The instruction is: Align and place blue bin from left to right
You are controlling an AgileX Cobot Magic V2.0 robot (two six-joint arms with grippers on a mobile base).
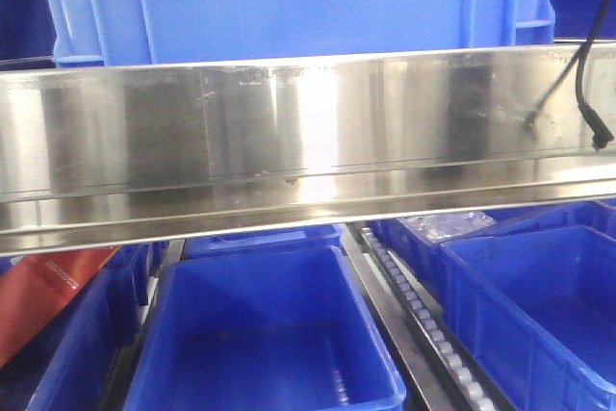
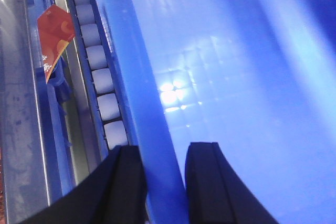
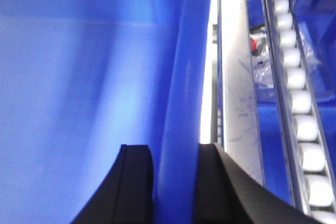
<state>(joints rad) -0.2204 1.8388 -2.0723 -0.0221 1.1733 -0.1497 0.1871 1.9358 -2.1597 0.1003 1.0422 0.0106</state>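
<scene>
- Two grippers straddled opposite rims of the blue bin (image 2: 236,103): the left gripper (image 2: 164,182) had its dark fingers (image 2: 126,187) either side of the left rim, and the right gripper (image 3: 176,184) sat the same way over the right rim (image 3: 181,103). Each looked narrowed onto its wall, though a thin gap may have remained at the pads; the wrist views were too close to be sure.
- From the front view neither arm showed, so which crate was held was a judgement: probably the one sitting up on the steel shelf, above its edge (image 1: 308,141), with a roller track (image 2: 100,77) just beside its left rim and another roller track (image 3: 302,108) near its right.
- One-sided slip looked the main risk: smooth plastic held only by thin rims could let one side slide free, and the bin would then swing and drop a corner.
- Uneven travel of the two arms would skew it against the neighbouring crate (image 1: 539,305) or catch it on the rails.
- Lifting too little could knock it on the shelf edge below.
- Opening faced up, and its long axis appeared to run front to back along the lane, roughly square to the rollers.
</scene>
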